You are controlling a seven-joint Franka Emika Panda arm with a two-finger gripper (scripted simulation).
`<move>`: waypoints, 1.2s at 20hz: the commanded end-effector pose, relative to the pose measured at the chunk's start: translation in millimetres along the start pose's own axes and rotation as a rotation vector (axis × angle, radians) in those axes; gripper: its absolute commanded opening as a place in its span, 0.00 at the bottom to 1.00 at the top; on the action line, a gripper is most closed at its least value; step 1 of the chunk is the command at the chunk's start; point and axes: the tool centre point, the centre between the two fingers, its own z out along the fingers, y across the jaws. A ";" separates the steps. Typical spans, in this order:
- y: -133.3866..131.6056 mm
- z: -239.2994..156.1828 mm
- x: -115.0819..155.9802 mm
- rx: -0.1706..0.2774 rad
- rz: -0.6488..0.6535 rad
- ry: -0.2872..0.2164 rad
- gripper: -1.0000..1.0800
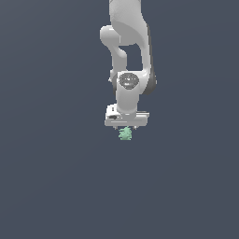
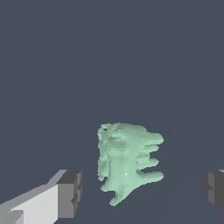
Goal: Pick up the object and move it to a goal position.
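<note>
- Step: you are at pre-grasp; the gripper (image 2: 140, 188) is spread wide, its fingers (image 2: 70, 192) clear of the object (image 2: 127, 162) on both sides.
- Next: you likely must lower, then close.

Object (image 1: 125, 134): showing mint green throughout, with paler, near-white highlights and darker green shading lying between its ridges; carrying no printed pattern. Gripper (image 2: 140, 188): its 2 fingers (image 2: 70, 192) showing dark grey at the pads, the 1 fully visible finger body behind running light grey to white. Arm (image 1: 128, 56): appearing white to pale grey, wearing a darker grey disc on the wrist joint and dark grey shadowing along 1 edge. Background (image 1: 46, 163): reading as plain slate blue-grey, unpatterned.
</note>
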 end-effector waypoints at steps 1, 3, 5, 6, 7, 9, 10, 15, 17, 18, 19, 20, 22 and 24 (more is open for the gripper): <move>-1.2 1.6 -1.4 0.000 -0.001 0.001 0.96; -0.8 1.2 -0.7 0.000 -0.001 0.000 0.96; -0.8 3.9 -0.8 0.000 -0.001 0.000 0.96; -0.8 6.3 -0.9 0.000 -0.001 0.000 0.96; -0.8 9.4 -1.1 0.000 -0.001 0.000 0.96; -0.8 17.5 -1.5 0.000 -0.001 0.000 0.96; -1.0 22.2 -1.8 0.000 -0.001 0.001 0.96; -1.2 45.0 -2.4 0.000 -0.001 0.001 0.96; -1.4 49.3 -2.1 0.000 -0.002 0.001 0.96; -1.4 50.7 -1.9 0.000 -0.002 0.001 0.96; -1.4 51.5 -1.8 0.000 -0.002 0.001 0.96; -1.4 51.7 -1.7 0.000 -0.002 0.001 0.96; -1.4 51.7 -1.7 0.000 -0.002 0.001 0.00; -1.4 51.7 -1.7 0.000 -0.002 0.001 0.00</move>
